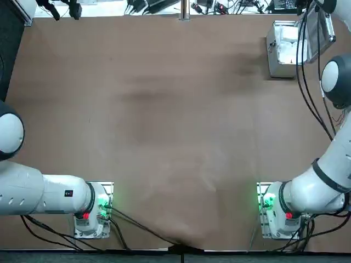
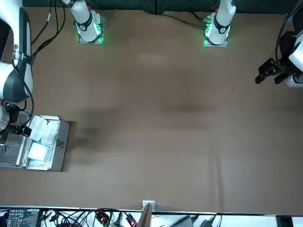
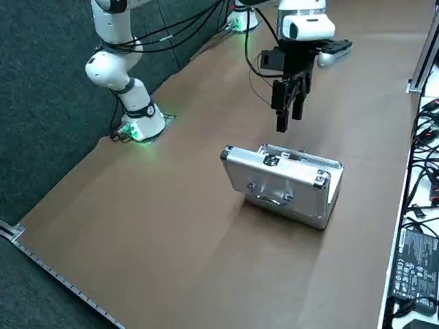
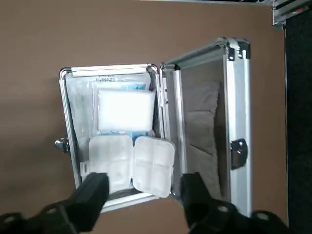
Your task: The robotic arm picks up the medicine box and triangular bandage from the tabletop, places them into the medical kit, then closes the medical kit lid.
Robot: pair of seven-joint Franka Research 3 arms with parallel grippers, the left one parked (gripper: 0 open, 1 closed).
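Observation:
The silver medical kit (image 4: 67, 127) lies open at the table's far right corner (image 1: 282, 68). Inside it, a flat white packet, the triangular bandage (image 4: 124, 109), lies beside a translucent white two-part compartmented case, the medicine box (image 4: 131, 163). The medical kit lid (image 4: 214, 126) stands raised on its hinge. In the right side view the lid's outer panel (image 3: 281, 185) faces the camera and hides the inside. My right gripper (image 3: 287, 116) hangs open above the kit, fingers pointing down. In the wrist view the gripper (image 4: 144, 184) holds nothing and its fingers straddle the medicine box end.
The kit sits close to the table's far edge, where cables and electronics (image 1: 164, 5) lie. A power strip (image 3: 411, 264) rests beyond that edge. The arm bases with green lights (image 1: 271, 205) stand at the near edge. Brown tabletop (image 1: 164, 120) spreads out left of the kit.

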